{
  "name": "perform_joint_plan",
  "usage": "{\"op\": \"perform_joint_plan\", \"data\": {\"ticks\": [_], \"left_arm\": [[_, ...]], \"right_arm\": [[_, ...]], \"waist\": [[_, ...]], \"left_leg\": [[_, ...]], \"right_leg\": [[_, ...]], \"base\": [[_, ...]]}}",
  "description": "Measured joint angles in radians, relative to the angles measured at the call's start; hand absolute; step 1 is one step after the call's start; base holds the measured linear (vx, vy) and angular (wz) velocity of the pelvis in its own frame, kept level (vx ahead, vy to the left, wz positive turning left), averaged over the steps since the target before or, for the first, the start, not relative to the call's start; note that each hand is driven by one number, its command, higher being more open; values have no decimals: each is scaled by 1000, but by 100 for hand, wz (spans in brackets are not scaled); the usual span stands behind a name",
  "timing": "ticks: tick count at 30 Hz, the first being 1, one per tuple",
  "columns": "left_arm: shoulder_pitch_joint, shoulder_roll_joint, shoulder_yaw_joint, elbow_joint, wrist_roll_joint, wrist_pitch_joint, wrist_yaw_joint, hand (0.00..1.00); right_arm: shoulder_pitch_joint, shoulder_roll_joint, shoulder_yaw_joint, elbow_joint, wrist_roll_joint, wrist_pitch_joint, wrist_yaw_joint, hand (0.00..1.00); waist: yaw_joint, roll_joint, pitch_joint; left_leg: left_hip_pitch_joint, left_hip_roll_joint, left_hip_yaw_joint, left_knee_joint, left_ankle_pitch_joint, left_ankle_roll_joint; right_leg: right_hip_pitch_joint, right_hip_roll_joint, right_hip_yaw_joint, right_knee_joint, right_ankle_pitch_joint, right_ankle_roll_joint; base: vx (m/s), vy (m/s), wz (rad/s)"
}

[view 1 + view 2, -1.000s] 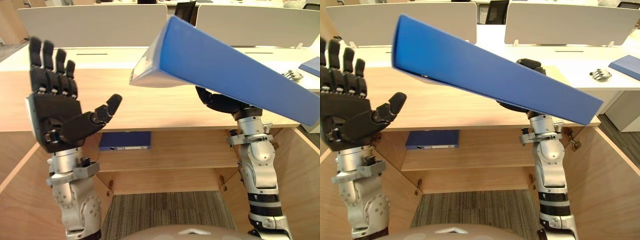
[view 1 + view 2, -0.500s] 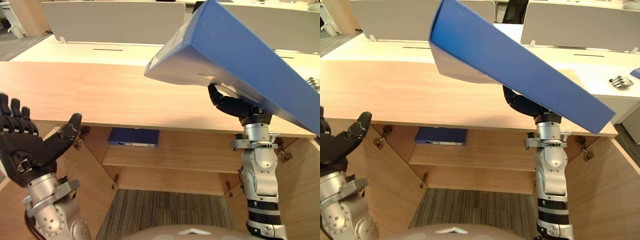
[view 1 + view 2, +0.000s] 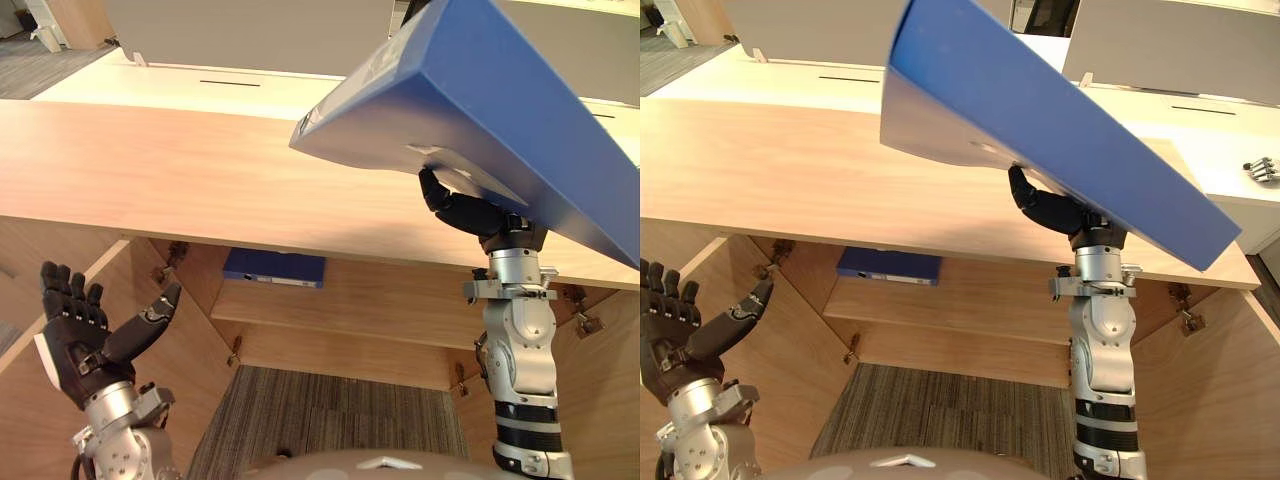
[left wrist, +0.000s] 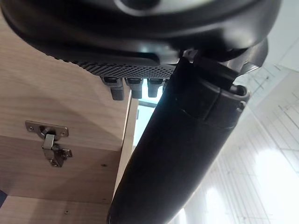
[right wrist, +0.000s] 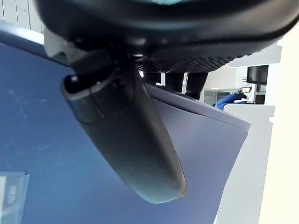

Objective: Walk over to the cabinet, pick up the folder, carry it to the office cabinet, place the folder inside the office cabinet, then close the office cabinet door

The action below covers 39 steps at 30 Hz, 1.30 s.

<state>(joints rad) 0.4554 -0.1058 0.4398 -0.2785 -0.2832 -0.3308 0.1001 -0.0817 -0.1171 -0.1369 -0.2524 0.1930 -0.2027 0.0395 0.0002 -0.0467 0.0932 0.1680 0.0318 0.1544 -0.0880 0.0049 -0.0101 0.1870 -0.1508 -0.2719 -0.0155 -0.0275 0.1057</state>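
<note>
While the folder (image 3: 500,90) is clasped by the right hand (image 3: 468,214), the left hand (image 3: 80,345) is held spread; placing it and shutting the cabinet (image 3: 150,170) are left.

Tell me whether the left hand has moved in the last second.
Yes. The left hand has dropped: it was raised against the cabinet top, and now sits below its front edge, by the open door.

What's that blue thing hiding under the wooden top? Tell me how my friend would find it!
Start at the long wooden cabinet top; under it runs a shelf. Toward the shelf's left end lies a flat dark blue folder. Unlike the bigger blue folder held tilted in the air by the right hand, it lies flat, untouched.
</note>
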Motion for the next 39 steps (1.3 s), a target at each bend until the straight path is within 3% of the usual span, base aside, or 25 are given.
{"op": "perform_joint_plan", "data": {"ticks": [10,13,15,19,27,39], "left_arm": [[-34,27,-57,70,11,-42,0,100],[-35,75,-160,164,42,10,-21,100],[-34,86,-260,259,89,85,-46,100],[-33,83,-361,302,145,122,-97,100],[-83,94,-353,318,194,121,-84,100],[-120,144,-380,588,300,125,-90,100]], "right_arm": [[13,-11,71,-129,55,-2,39,0],[13,-12,106,-154,65,-7,62,0],[13,-16,127,-154,91,-8,70,0],[13,-18,127,-153,93,-8,70,0],[47,-34,134,-147,231,-9,115,0],[219,-88,390,-90,342,48,283,0]], "waist": [[26,10,0],[26,8,0],[21,-11,7],[-5,-35,7],[-8,14,12],[-14,19,-16]], "left_leg": [[6,5,27,0,-4,-5],[6,5,40,0,-6,-5],[5,7,67,0,-12,-7],[3,9,89,5,-18,-3],[5,16,103,14,-36,-1],[5,15,140,17,-46,-7]], "right_leg": [[-12,4,26,-2,1,0],[-21,4,41,-3,3,1],[-34,8,67,-7,10,1],[-44,11,90,-6,12,0],[-45,16,103,-8,12,0],[-67,18,140,-11,12,0]], "base": [[-21,-12,-8],[-32,-6,-16],[-17,6,-32],[21,-7,-21],[3,-14,-4],[-21,-15,-9]]}}
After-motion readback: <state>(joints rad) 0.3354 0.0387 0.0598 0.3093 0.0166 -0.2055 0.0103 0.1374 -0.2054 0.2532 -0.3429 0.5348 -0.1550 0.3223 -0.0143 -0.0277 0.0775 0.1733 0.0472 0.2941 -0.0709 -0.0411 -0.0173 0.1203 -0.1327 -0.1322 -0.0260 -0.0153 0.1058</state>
